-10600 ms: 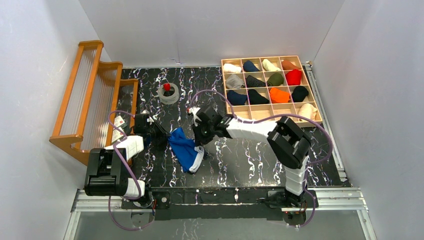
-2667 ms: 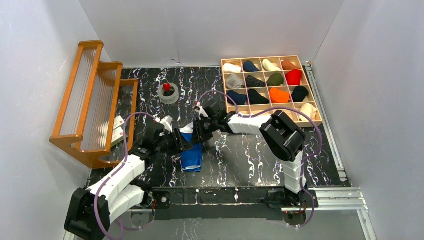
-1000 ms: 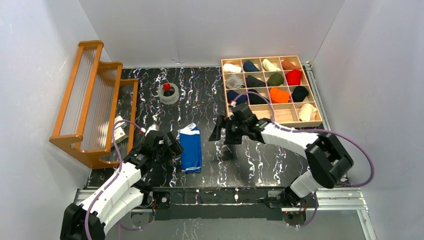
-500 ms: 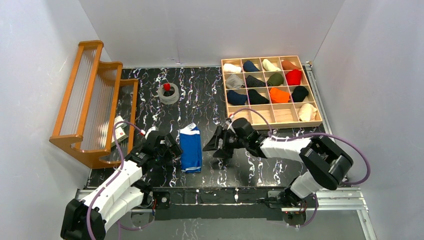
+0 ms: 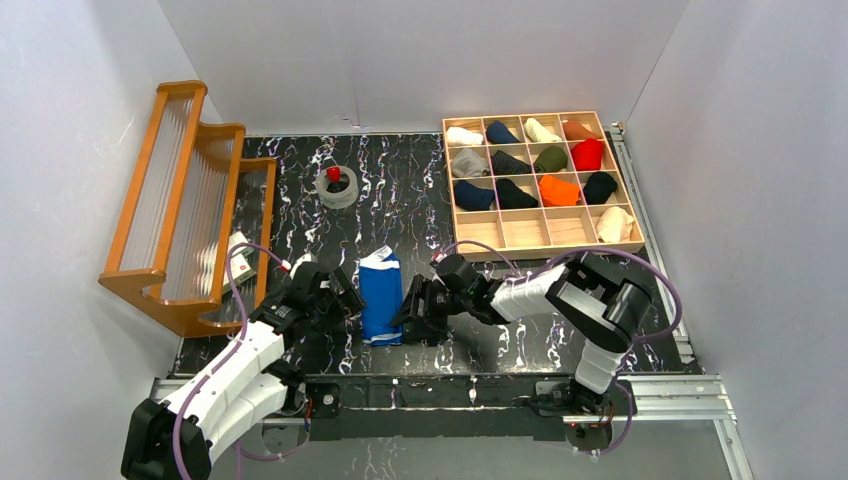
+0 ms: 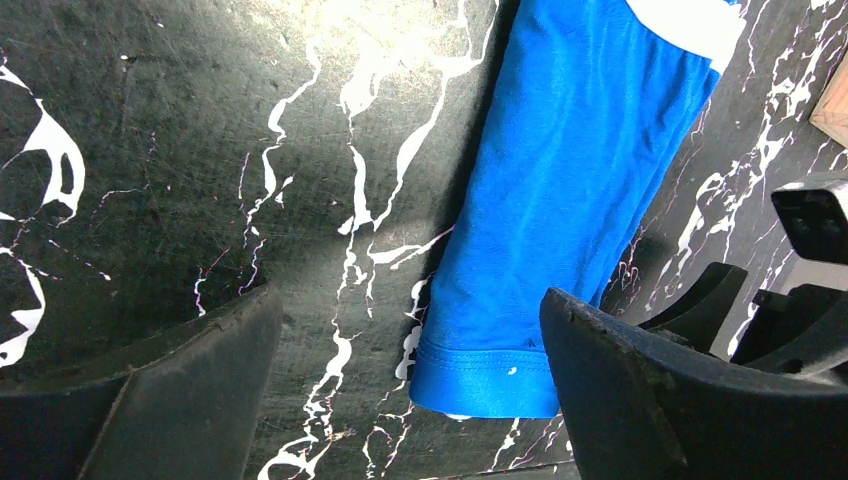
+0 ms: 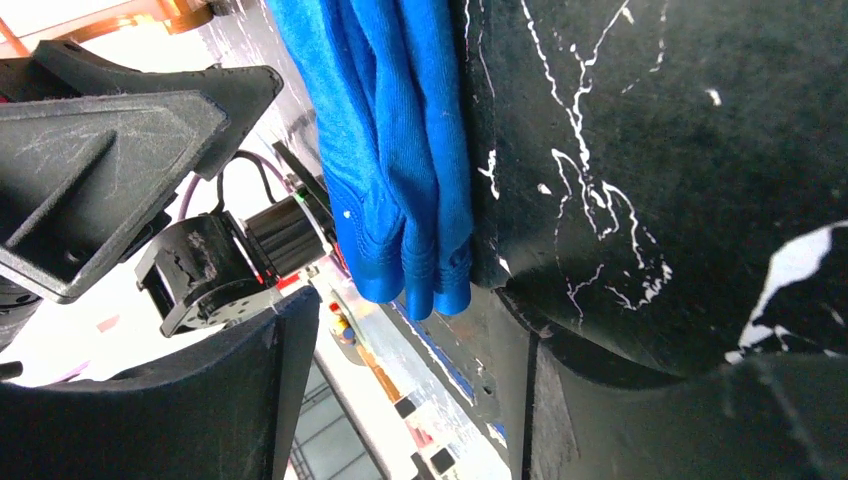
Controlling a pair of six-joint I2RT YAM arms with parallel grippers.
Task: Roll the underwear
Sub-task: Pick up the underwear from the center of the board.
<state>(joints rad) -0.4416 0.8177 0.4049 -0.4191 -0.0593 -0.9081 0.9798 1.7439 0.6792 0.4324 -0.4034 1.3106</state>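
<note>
The blue underwear lies folded in a strip on the table, long axis running near to far. The left gripper waits wide open just left. The right gripper, jaws apart, seemingly brackets the near end.

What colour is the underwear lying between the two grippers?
Blue underwear, white at one end; clearest in the left wrist view.

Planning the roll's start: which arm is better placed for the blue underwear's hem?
Right, probably: the right end effector, open, is at the near hem of the blue underwear; the left end effector sits beside its long edge.
</note>
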